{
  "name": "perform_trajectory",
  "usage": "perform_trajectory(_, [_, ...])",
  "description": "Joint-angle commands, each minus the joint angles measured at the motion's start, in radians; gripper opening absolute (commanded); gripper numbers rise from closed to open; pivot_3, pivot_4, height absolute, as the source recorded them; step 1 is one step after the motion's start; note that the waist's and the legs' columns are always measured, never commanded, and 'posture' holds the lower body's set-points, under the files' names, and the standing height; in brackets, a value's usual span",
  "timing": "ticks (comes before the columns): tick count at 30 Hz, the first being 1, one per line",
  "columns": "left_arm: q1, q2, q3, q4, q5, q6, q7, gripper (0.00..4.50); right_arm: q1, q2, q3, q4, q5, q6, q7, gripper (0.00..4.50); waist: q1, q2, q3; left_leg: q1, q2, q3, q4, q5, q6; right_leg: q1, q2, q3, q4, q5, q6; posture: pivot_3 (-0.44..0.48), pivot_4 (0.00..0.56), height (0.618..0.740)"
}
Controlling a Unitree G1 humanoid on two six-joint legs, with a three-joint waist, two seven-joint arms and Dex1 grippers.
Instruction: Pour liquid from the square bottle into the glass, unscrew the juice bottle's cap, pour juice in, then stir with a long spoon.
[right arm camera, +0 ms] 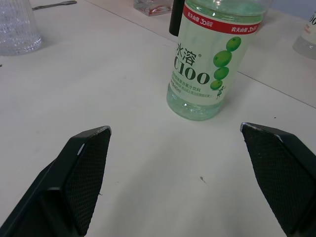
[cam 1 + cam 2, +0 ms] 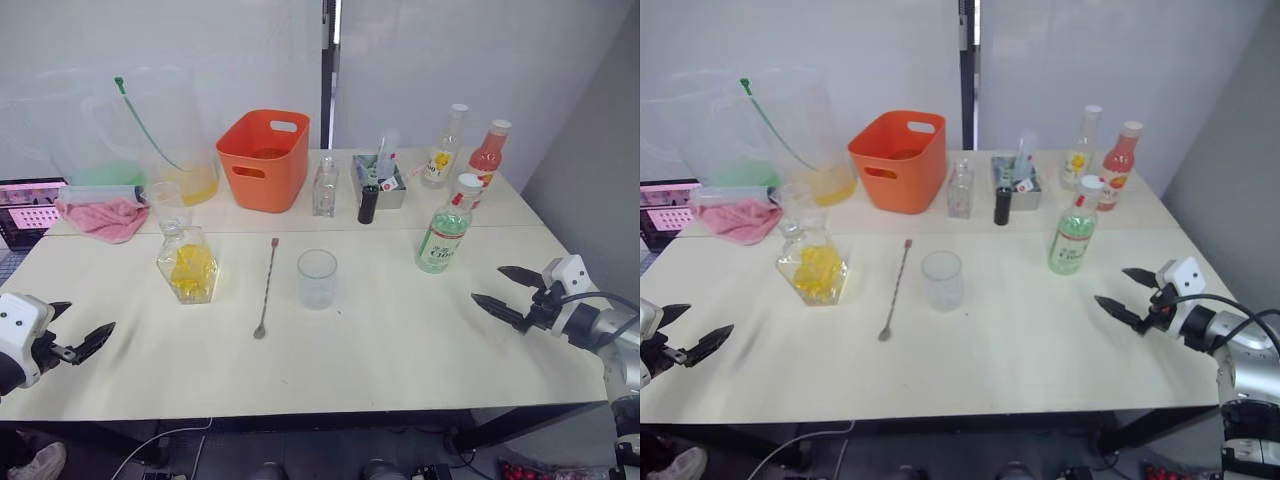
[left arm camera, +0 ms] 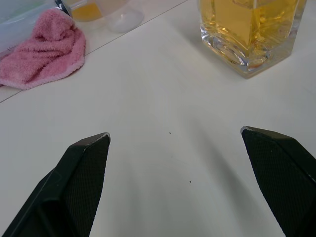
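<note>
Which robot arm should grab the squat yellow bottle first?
Probably the left. The squat clear square bottle with yellow liquid stands on the robot's left side of the table, nearer the open left pincer. The open right pincer sits by the tall green-tinted juice bottle.

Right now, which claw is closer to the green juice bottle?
The right claw: it hovers open just off the juice bottle, toward the table's near right edge. The left claw sits open far across the table.

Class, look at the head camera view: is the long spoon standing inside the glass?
No. The long spoon lies flat on the table, left of the empty glass.
</note>
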Motion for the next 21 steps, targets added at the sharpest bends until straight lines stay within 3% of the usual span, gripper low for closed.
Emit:
perform_trajectory(1, [-0.018, 0.005, 0.01, -0.012, -0.009, 0.012, 0.015, 4.5, 0.002, -0.005, -0.029, -0.057, 0.027, 0.012, -0.006, 4.46, 0.0, 0.0, 0.0, 0.0, 0.0, 0.0, 0.0, 0.0, 0.0, 0.0, 0.0, 0.0, 0.0, 0.0, 0.0, 0.0, 0.15, 0.74])
perform_trajectory(7, [0.033, -0.109, 0.084, -0.136, -0.064, 0.045, 0.105, 4.5, -0.058, 0.009, 0.032, -0.206, 0.118, 0.198, 0.078, 4.46, -0.004, 0.0, 0.0, 0.0, 0.0, 0.0, 0.0, 0.0, 0.0, 0.0, 0.0, 0.001, 0.0, 0.0, 0.0, 0.0, 0.15, 0.74])
perform_trajectory(13, [0.173, -0.3, 0.114, -0.385, -0.049, 0.029, 0.263, 4.5, -0.188, 0.013, 0.134, -0.322, 0.168, 0.36, 0.189, 4.46, 0.002, 0.0, 0.0, 0.0, 0.001, 0.002, 0.001, -0.001, 0.0, -0.001, -0.001, 0.002, 0.0, 0.0, 0.0, 0.0, 0.15, 0.74])
perform_trajectory(21, [0.245, -0.566, -0.04, -0.63, 0.017, 0.012, 0.448, 4.5, -0.257, 0.061, 0.196, -0.424, 0.203, 0.407, 0.259, 4.46, 0.037, -0.002, 0.0, -0.002, -0.002, 0.002, 0.003, -0.001, -0.001, 0.0, -0.003, 0.002, -0.001, 0.001, 0.002, 0.0, 0.15, 0.74])
